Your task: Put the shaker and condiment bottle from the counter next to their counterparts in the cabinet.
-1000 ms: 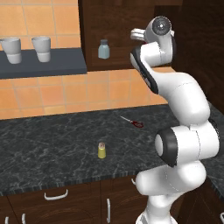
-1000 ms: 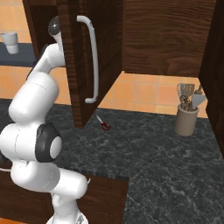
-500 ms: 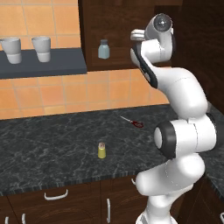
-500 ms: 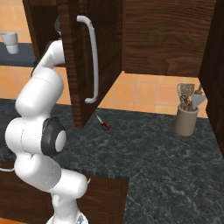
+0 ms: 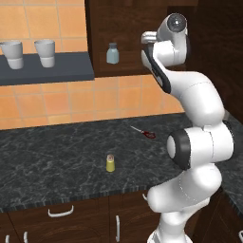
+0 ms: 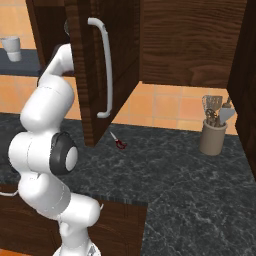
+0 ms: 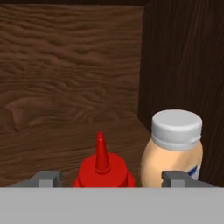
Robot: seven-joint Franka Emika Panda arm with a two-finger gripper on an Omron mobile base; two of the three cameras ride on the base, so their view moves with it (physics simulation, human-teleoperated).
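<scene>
Inside the cabinet [image 5: 128, 42], the red condiment bottle [image 7: 103, 170] stood upright on the wooden shelf, just beside the tan bottle [image 7: 173, 153] with its white cap. The pincer [image 7: 103, 177] straddled the red bottle with its fingertips [image 7: 46, 178] spread wide on either side and clear of the plastic, so the bottle appeared to stand on its own. In the left base view the arm reached up into the cabinet, where the grey-blue shaker [image 5: 112, 53] sat further along the same shelf.

By this reading the bottle half of the job was at its release, with the bottle already next to its counterpart. The yellow-green shaker [image 5: 110, 163] waited upright on the bench [image 5: 52, 156], well apart from a small red-handled tool [image 5: 145, 132] near the back wall.

The next move called for a straight withdrawal of the hand, without clipping the nozzle or nudging the tan bottle, and without catching the open door [image 6: 95, 70]. After that the arm would need to come down over the shaker for a fresh grasp.
</scene>
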